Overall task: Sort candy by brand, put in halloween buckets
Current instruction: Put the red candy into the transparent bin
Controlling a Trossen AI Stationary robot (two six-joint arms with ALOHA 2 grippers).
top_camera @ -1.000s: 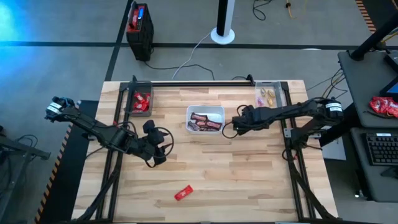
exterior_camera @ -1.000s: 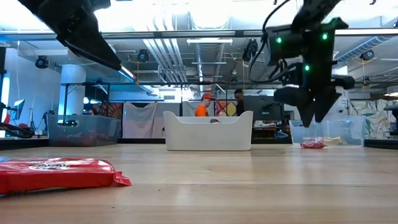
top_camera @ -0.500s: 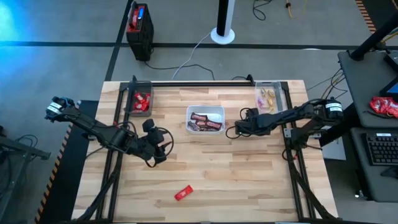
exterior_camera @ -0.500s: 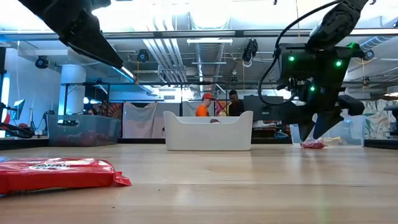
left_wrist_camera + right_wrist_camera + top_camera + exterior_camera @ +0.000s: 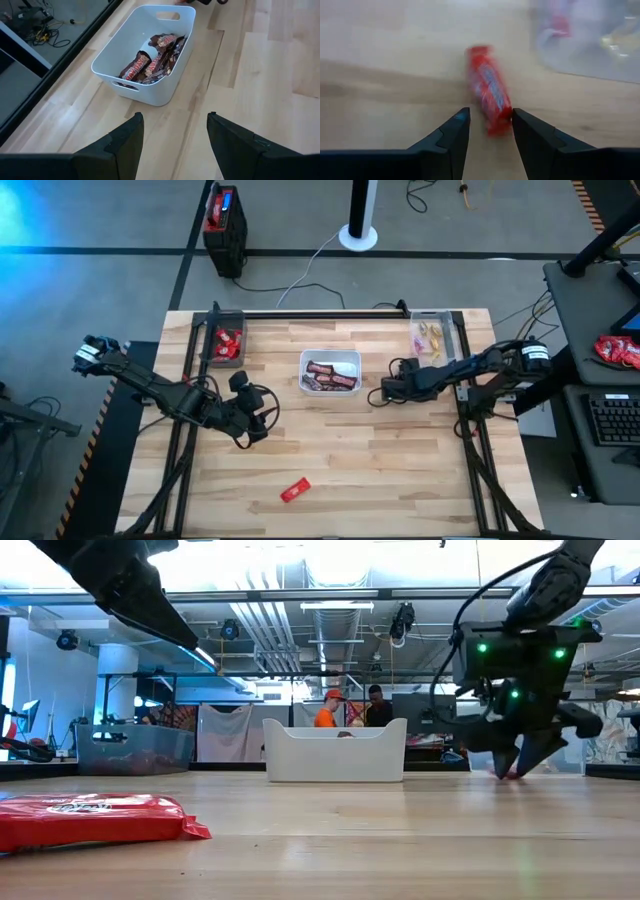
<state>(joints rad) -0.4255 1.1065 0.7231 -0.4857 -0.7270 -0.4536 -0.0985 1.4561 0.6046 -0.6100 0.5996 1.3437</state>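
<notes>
— Right gripper (image 5: 378,393) has dropped to the tabletop.

— Its fingers?

— Parted, straddling a red candy (image 5: 489,95) lying right of the tray, not closed on it.

— Left gripper (image 5: 172,132)?

— Open, empty, facing the tray of brown bars (image 5: 152,62). Another red candy (image 5: 294,491) lies well in front of the tray.

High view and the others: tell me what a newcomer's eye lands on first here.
First, the right gripper, low over the table's right side, its open fingers straddling a red candy lying on the wood. Next, the white bin of dark brown bars at the table's middle. Then a lone red wrapper near the front edge, with the left gripper hovering left of centre.
</notes>
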